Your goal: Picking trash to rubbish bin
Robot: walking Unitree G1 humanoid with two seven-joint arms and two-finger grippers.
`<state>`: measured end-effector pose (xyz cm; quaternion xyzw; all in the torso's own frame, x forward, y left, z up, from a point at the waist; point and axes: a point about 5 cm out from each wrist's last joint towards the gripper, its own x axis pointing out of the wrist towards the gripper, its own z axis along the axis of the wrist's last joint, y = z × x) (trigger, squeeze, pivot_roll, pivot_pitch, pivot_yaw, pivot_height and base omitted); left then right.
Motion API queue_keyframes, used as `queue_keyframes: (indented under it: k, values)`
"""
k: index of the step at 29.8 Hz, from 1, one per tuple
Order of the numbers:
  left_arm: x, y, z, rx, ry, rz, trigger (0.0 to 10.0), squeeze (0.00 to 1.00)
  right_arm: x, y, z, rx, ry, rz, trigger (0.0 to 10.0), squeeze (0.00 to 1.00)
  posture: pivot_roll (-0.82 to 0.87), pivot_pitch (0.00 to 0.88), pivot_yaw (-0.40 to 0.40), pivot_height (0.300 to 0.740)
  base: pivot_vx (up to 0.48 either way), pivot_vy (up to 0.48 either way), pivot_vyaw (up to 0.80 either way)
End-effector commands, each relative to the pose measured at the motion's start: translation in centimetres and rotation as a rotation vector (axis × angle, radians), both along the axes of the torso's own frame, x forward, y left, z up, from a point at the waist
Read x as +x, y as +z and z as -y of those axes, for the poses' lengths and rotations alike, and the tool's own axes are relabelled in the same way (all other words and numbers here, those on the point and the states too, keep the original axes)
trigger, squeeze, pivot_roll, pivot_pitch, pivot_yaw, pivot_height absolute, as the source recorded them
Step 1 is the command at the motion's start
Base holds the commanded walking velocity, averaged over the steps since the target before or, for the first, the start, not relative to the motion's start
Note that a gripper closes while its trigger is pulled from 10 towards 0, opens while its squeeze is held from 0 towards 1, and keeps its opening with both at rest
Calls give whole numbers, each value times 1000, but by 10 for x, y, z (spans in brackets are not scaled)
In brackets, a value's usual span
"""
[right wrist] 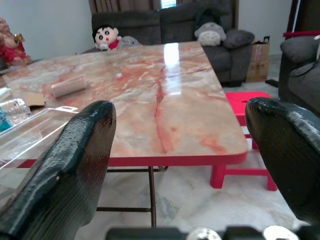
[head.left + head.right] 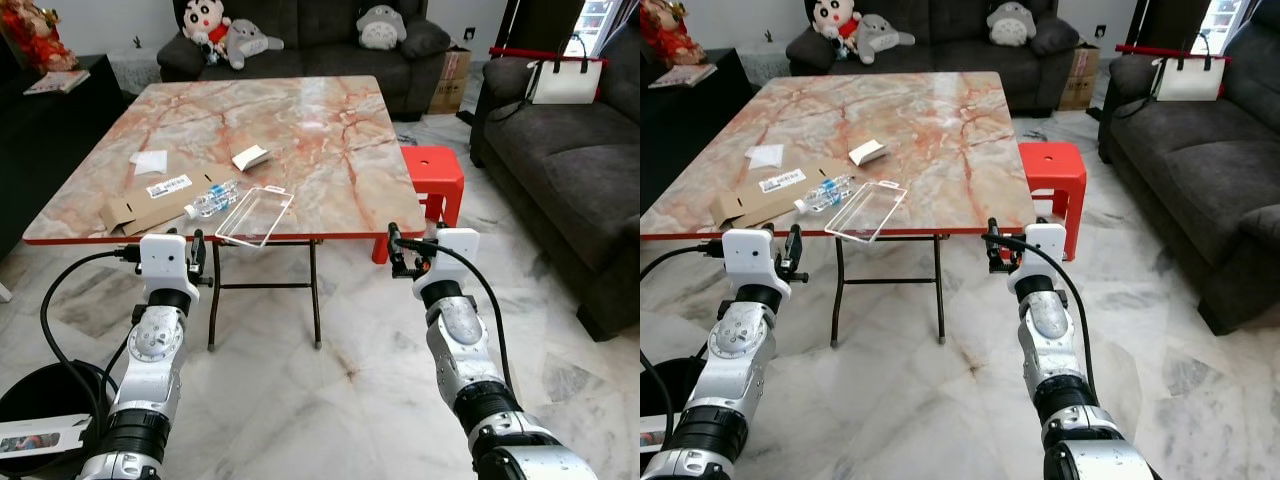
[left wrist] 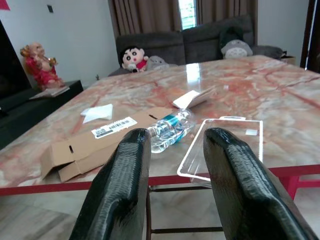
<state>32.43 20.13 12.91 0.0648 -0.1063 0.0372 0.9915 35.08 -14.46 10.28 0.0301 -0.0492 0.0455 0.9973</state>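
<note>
Everything is placed against the desk (image 2: pixel 300 130), a square marble-patterned top with a red edge on thin dark legs.

Off the desk's near left corner, low on the floor, sits a round black rubbish bin (image 2: pixel 40 400) with a flat printed packet (image 2: pixel 40 436) lying across its rim. Just in front of the desk's near edge, toward its left, the left end effector (image 2: pixel 196 256) is held up well above edge height; its two black fingers (image 3: pixel 125 185) stand apart and hold nothing, pointing across the top.

The trash lies on the near left part of the desk. A flattened brown cardboard piece (image 2: pixel 150 205) with a white barcode label (image 2: pixel 168 186) is nearest the left corner. Behind it lies a white paper scrap (image 2: pixel 150 161). A small clear plastic bottle (image 2: pixel 210 199) with a blue label lies on its side, touching the cardboard's right end. Just right of the bottle, a clear plastic tray (image 2: pixel 254 215) rests with its near end overhanging the desk's edge. Farther in sits a small white box (image 2: pixel 250 157).

Off the near right corner of the desk, the right end effector (image 2: pixel 393 250) is raised, fingers (image 1: pixel 75 165) spread wide and empty. A red plastic stool (image 2: pixel 432 180) stands beside the desk's right side. Dark sofas stand behind and to the right of the desk.
</note>
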Motion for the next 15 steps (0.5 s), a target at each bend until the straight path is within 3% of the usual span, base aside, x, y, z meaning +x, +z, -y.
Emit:
queue_keyframes:
  k: [1,12,15]
  values:
    - [-1,2,-3,13,2,-3,10000,0,3,6,-2,9,10,13,10000,0,-24,0,27,740,341,0,0]
    - [0,2,-3,14,-1,-3,10000,0,4,7,-4,12,14,17,10000,0,-24,0,26,740,343,0,0]
    - [0,3,-4,15,-1,-2,10000,0,4,7,-5,14,15,15,10000,0,-23,0,27,740,347,0,-631]
